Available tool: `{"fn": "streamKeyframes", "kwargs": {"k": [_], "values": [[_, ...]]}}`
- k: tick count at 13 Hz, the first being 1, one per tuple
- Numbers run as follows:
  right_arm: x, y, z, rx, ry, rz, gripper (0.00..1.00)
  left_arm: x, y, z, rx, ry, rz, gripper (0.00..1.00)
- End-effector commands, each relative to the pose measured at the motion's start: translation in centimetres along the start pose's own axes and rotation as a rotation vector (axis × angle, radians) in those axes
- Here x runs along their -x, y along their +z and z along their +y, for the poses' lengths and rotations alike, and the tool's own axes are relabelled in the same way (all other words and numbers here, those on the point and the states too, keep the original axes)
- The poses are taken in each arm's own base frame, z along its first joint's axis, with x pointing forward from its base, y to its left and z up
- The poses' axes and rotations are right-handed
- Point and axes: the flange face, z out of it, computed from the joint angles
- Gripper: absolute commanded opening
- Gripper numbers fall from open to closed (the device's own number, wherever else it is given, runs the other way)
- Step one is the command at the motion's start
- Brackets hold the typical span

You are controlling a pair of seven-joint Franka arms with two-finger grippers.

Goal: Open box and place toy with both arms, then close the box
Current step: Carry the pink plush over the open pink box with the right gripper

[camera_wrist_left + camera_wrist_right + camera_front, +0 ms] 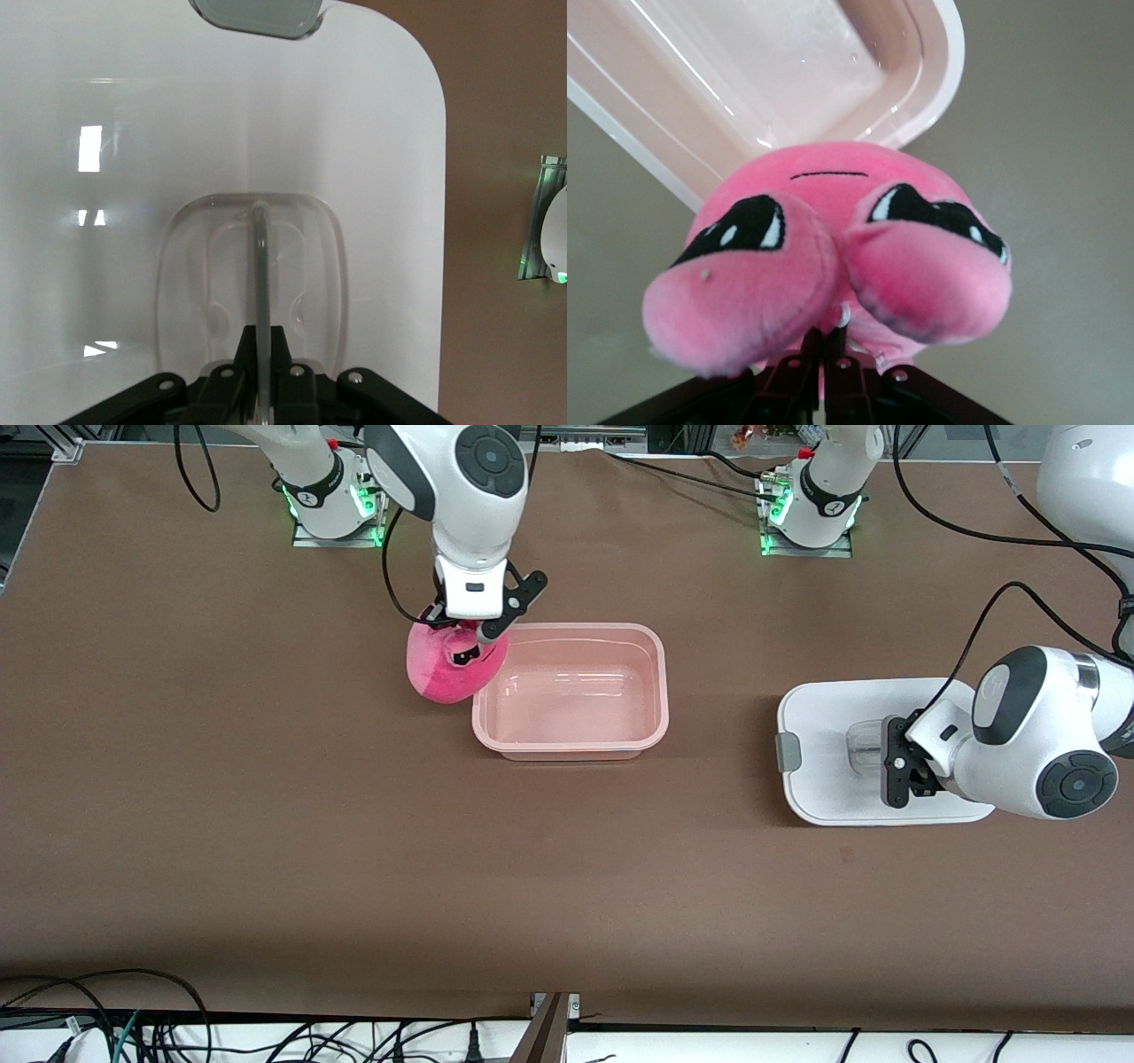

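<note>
Toy (pixel 452 669) hangs pinched in my right claw (pixel 461 638) at upper centre of the front frame, over the box (pixel 571 691) rim's corner. Box sits open, nothing inside, bare table (pixel 266 824) all round. My left claw (pixel 895 766) is clamped on the lid's (pixel 824 726) clear handle (pixel 257 266), at frame right.
</note>
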Motion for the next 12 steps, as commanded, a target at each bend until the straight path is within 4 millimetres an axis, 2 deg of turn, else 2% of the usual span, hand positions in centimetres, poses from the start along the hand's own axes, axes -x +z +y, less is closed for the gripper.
{"fn": "streamKeyframes", "kwargs": {"k": [1,6,7,8,9,10,12], "values": [[-3.7,1.0,-3.0,0.037,0.038,-0.003,0.0,0.3,-0.4,0.0,-0.012,0.024,-0.012,0.0],[-7.0,2.2,-4.4,0.023,0.034,0.033,0.0,0.3,-0.4,0.0,-0.012,0.024,-0.012,0.0],[-7.6,2.5,-4.4,0.017,0.042,0.052,0.32,0.4,-0.3,0.0,-0.01,0.023,-0.011,0.0],[-8.2,2.2,-4.4,0.012,0.045,0.082,0.99,0.3,-0.3,0.0,-0.01,0.024,-0.012,0.0],[-8.7,1.6,-5.1,0.012,0.035,0.107,1.0,0.4,-0.3,0.0,-0.01,0.024,-0.011,0.0],[-8.9,0.0,-6.1,0.019,0.03,0.132,1.0,0.4,-0.3,0.0,-0.01,0.024,-0.011,0.0],[-8.4,-2.4,-5.9,0.022,0.04,0.148,1.0,0.4,-0.2,0.0,-0.009,0.023,-0.011,0.0]]}}
